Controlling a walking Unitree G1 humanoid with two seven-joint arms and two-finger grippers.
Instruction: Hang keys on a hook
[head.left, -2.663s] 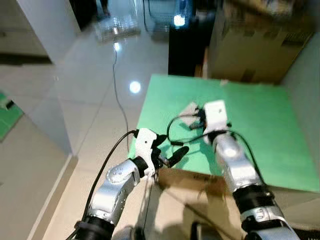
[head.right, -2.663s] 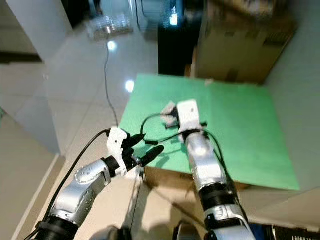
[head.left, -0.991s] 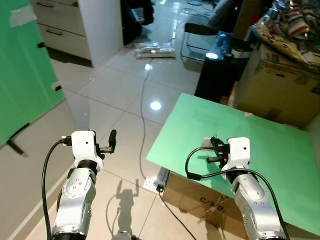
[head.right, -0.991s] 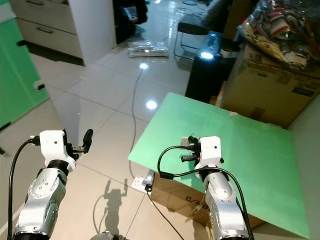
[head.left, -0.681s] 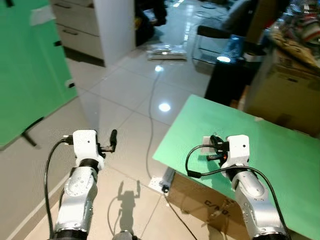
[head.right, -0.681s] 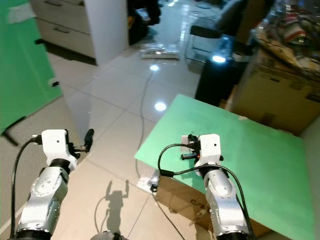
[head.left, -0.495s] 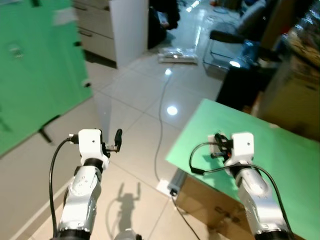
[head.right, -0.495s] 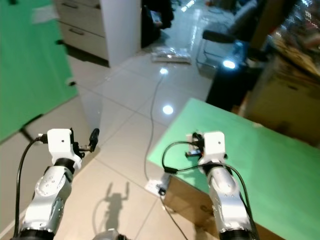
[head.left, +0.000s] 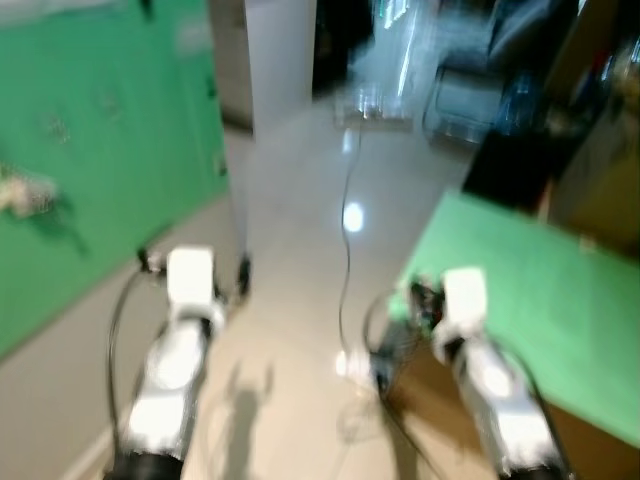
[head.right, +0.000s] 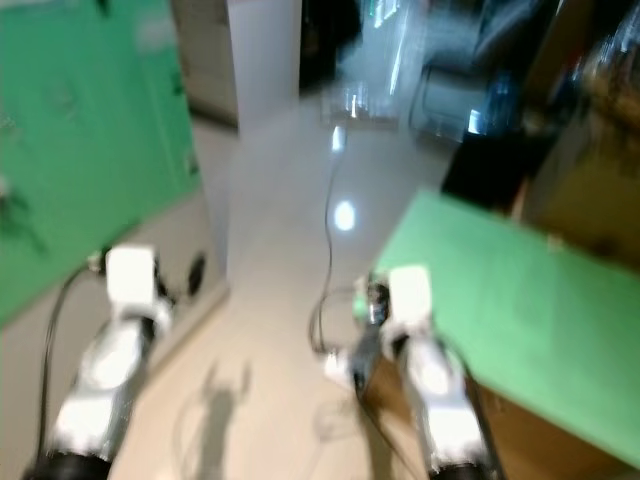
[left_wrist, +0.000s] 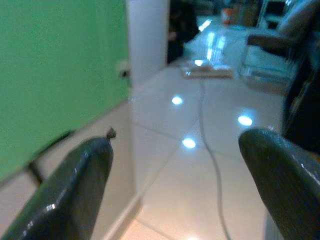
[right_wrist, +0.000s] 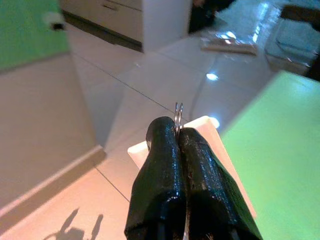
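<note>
The right gripper (right_wrist: 178, 131) pinched a thin metal key ring (right_wrist: 178, 112), a white tag (right_wrist: 212, 145) beneath it.

Wall panel (head.left: 90, 200): flat green. Counter (head.right: 520, 300): matching green top, brown cardboard-coloured side. Floor (left_wrist: 200, 165): glossy pale cream tiles (white light spots reflected). Right claw (right_wrist: 181, 145): black fingers; silver metal loop (right_wrist: 178, 111); white tag (right_wrist: 210, 145). Left claw (left_wrist: 175, 185): black fingers. Arms: silver, white wrist housings.

Both arms reach forward, left pincer (left_wrist: 175, 165) spread wide, right pincer (right_wrist: 178, 136) pressed together.
</note>
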